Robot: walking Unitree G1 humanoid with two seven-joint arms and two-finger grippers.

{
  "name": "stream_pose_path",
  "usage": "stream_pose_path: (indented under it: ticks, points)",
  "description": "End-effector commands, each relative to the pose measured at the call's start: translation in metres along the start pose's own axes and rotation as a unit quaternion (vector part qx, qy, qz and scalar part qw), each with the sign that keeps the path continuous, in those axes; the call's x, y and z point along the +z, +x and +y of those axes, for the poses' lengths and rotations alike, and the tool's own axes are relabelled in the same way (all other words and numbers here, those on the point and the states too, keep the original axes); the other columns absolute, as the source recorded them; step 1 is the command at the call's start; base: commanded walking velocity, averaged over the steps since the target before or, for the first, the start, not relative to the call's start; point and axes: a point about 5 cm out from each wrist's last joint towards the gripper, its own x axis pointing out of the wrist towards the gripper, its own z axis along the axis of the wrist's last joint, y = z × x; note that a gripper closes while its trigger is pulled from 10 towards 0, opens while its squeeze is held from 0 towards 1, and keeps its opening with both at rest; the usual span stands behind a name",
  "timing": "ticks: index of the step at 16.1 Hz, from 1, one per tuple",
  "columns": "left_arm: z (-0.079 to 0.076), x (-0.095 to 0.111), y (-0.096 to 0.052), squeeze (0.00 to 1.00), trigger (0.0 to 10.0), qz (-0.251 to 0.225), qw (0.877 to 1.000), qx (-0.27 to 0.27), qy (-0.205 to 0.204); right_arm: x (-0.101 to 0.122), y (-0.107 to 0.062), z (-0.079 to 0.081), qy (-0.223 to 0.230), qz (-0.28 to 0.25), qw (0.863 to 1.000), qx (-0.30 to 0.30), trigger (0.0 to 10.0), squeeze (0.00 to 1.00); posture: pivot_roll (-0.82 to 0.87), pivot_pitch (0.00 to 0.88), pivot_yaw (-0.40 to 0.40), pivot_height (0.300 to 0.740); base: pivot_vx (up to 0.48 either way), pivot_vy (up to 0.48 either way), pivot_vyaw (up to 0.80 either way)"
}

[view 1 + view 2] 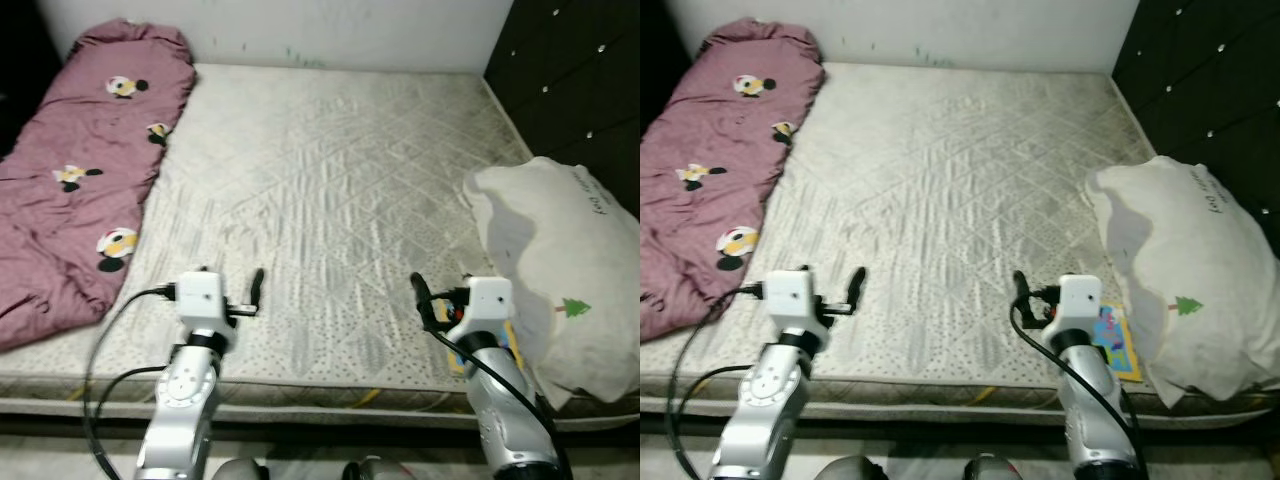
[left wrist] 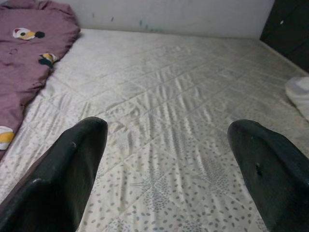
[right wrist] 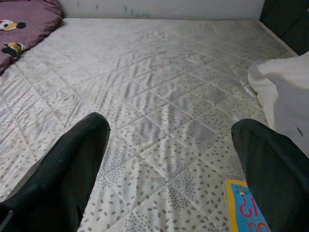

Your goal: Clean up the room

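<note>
Both pincers hover over the near edge of the bed [image 1: 340, 180], fingers spread wide, gripping nothing: left pincer [image 1: 257, 290] at 7 o'clock, right pincer [image 1: 420, 296] at 5. Pink quilt [image 1: 80, 150] lies along the bed at 10 o'clock, white pillow [image 1: 560, 270] at 4, a colourful book [image 1: 1115, 340] just beside the pillow.

Location type: bedroom in a home. Identifying features: a bare quilted mattress [image 1: 340, 200] occupies most of the view and lies against a white wall [image 1: 300, 25]. A maroon duvet [image 1: 80, 160] printed with cartoon mice lies along the mattress's left side. A white pillow [image 1: 560, 270] with a small green tree motif rests at its right edge, beside dark tufted panelling [image 1: 580, 80].
</note>
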Motion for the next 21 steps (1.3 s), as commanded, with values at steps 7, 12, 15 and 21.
stream_pose_path:
  ticks: [7, 12, 15, 21]
  points:
    - [0.0048, 0.0005, 0.0000, 0.00, 10.0, 0.004, 1.000, 0.002, 0.000, 0.0056, 0.0005, -0.0004, -0.001, -0.007, 1.000, -0.002, 10.0, 0.00, -0.03, 0.050, -0.023, 0.740, 0.000, 0.480, -0.38]
    - [0.0042, 0.0009, 0.0011, 0.00, 10.0, 0.005, 1.000, 0.000, -0.001, 0.0052, -0.0001, -0.0004, -0.002, -0.004, 1.000, -0.002, 10.0, 0.00, -0.03, 0.050, -0.025, 0.740, 0.000, 0.480, 0.00]
    - [0.0035, 0.0006, 0.0015, 0.00, 10.0, 0.006, 1.000, 0.001, -0.002, 0.0057, 0.0003, -0.0006, -0.002, -0.004, 1.000, -0.002, 10.0, 0.00, -0.03, 0.049, -0.025, 0.740, 0.000, 0.480, 0.00]
    - [0.0033, 0.0009, 0.0030, 0.00, 10.0, 0.005, 1.000, 0.003, -0.001, 0.0072, 0.0009, 0.0012, 0.003, -0.009, 1.000, 0.003, 10.0, 0.00, -0.03, 0.047, -0.024, 0.740, 0.000, 0.480, 0.00]
